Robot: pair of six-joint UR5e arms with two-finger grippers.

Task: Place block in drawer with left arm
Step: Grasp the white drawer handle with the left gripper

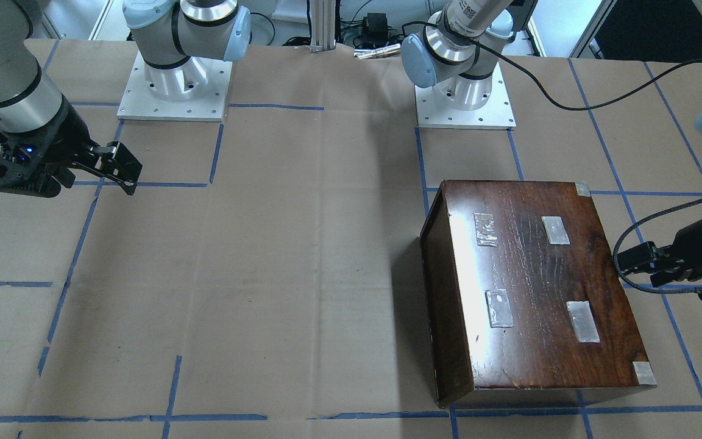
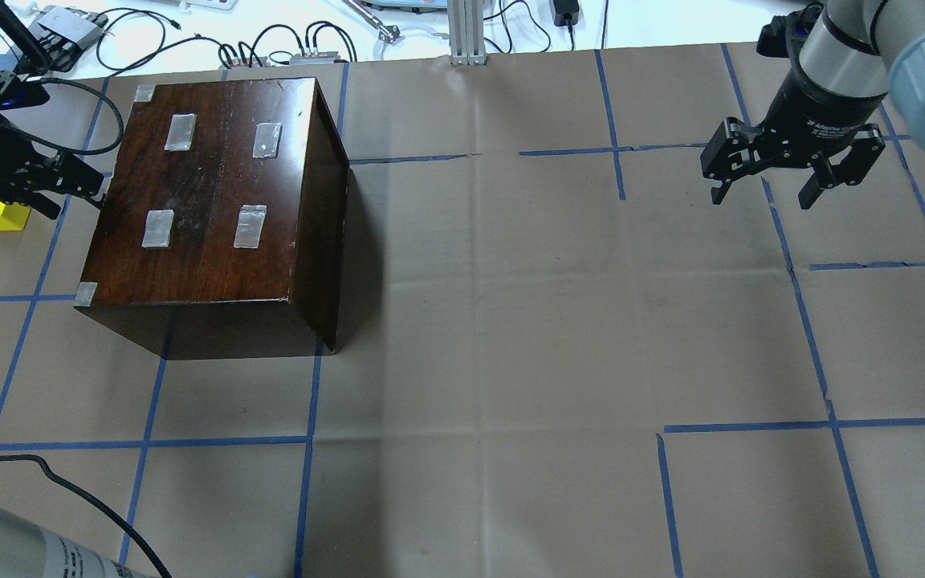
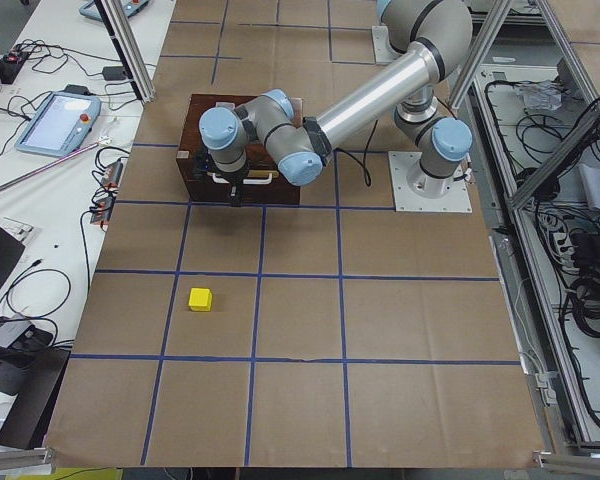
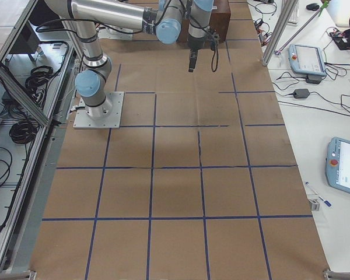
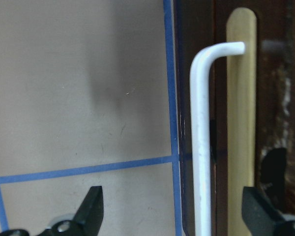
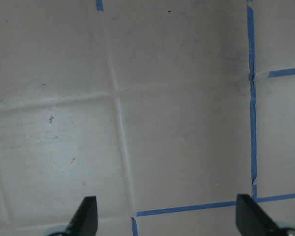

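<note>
Left gripper (image 5: 174, 211) is hanging at the left end of the box (image 2: 205, 185), pointing down beside the drawer (image 5: 275, 98), whose dark front is sitting flush in that end. Its fingers (image 5: 93, 209) are standing spread. In the left wrist view they are straddling the white handle (image 5: 200, 147), one over the brown paper and one over the dark wood. Neither finger is touching the handle. The handle is running along a pale wood strip (image 5: 241, 123) on the front. The block (image 2: 1, 213) is sitting on the paper-covered table (image 2: 511, 321), left of the box and apart from it. In the overhead view it is lying just beside the gripper body; the exterior left view is showing it well apart from the box, inside a blue-tape square. Nothing is pinched in the left gripper. Right gripper (image 2: 762, 197) is hovering over bare paper at the far right, well apart from the box, fingers also spread and carrying nothing. The box top is showing four clear tape patches (image 2: 180, 131).
</note>
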